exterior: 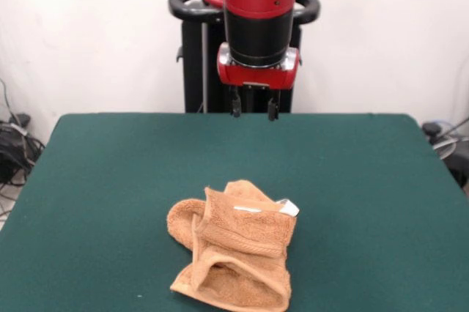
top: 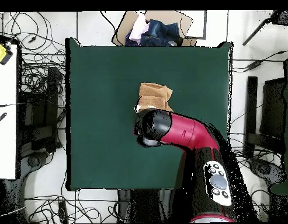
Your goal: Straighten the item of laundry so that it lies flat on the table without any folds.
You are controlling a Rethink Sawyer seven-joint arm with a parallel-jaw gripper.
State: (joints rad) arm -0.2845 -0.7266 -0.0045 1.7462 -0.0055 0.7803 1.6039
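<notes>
End effector (exterior: pixel 253 108), fingers parted and empty, hangs above the desk (exterior: pixel 381 180) toward its pedestal-side edge. The towel (exterior: pixel 238 253) lies crumpled and folded over itself well apart from it, between mid-desk and the opposite edge, white tag (exterior: pixel 288 207) uppermost. A box of clothes (top: pixel 155 30) sits beyond that edge.

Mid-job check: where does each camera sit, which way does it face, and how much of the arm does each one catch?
Front view: across the table, facing the pedestal; shows the arm's end and the gripper, fingers apart, raised behind the crumpled towel.
Overhead view: above, looking straight down, robot base at the bottom; the red arm partly covers the towel.
Shared: towel, green table, arm.
</notes>
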